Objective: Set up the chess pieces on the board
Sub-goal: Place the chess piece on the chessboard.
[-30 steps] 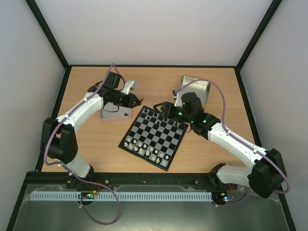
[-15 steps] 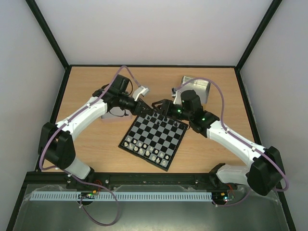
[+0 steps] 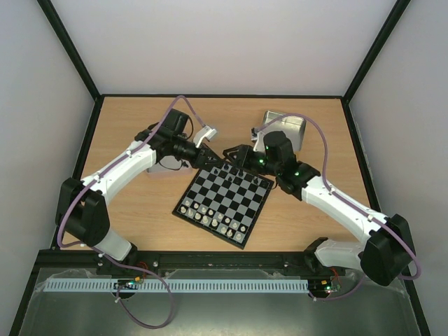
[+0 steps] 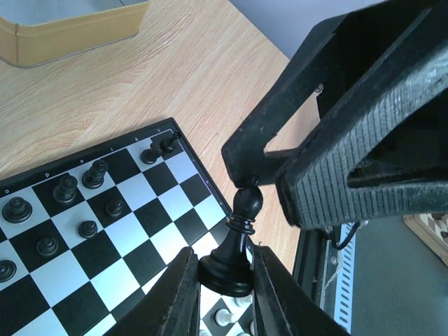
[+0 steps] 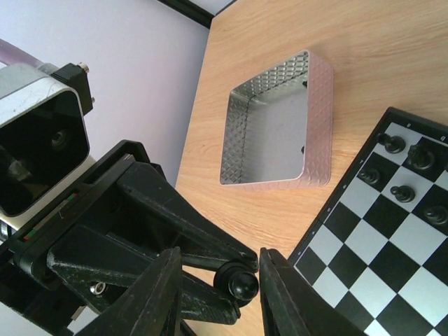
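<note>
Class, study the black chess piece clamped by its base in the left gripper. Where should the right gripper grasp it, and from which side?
Grip the black chess piece at its round head, well clear of the left gripper. Bring the right gripper from the head end, opposite the base, jaws either side.

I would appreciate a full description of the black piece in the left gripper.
The black piece is glossy, plastic-looking, with a round head, ringed collar and flared base. The left gripper clamps its base, holding it in the air near the board edge; its head sits between the right gripper's open fingers.
</note>
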{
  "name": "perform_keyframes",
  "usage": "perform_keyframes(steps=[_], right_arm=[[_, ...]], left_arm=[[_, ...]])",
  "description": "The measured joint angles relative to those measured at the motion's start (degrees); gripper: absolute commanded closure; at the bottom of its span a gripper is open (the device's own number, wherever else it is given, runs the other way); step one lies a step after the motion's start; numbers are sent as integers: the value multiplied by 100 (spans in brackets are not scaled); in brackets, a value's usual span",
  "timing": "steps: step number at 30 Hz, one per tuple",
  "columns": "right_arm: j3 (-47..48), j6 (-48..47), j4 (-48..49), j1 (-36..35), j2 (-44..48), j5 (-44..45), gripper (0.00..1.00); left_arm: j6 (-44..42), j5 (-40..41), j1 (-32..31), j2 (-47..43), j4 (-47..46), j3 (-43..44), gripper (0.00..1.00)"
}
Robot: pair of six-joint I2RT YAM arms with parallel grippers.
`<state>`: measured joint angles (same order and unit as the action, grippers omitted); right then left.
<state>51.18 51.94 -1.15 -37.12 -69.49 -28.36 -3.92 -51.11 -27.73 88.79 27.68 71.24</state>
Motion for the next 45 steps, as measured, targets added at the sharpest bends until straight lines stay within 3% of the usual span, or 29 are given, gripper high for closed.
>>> perform_keyframes(steps=[3,14,16,20,25,35,39,45], right_arm=[[-11,17,22,0,-24,-103,71],[-136,107,79,0,-81,-249,95],[-140,103,105,0,-96,-251,98],[-144,0,118,-2,-98,-87,98],[-144,-442,-186,0,-98,809,98],[-201,-1628,-1180,-39,-299,3110,98],[-219,-1869,-1290,-140,-621,3512,98],[-219,-2015,-1292,-254,-1279,3615,98]], left_arm=[[2,-17,0,0,-2,0,87],[2,-57,0,0,-22,0,83],[4,-52,0,0,-24,0,74],[52,35,0,-4,-57,-13,43],[352,844,24,-188,-203,-223,28],[1257,2824,540,-1099,-651,-970,26],[1484,3405,743,-1427,-870,-1128,25],[1567,3617,785,-1537,-1049,-1222,25]])
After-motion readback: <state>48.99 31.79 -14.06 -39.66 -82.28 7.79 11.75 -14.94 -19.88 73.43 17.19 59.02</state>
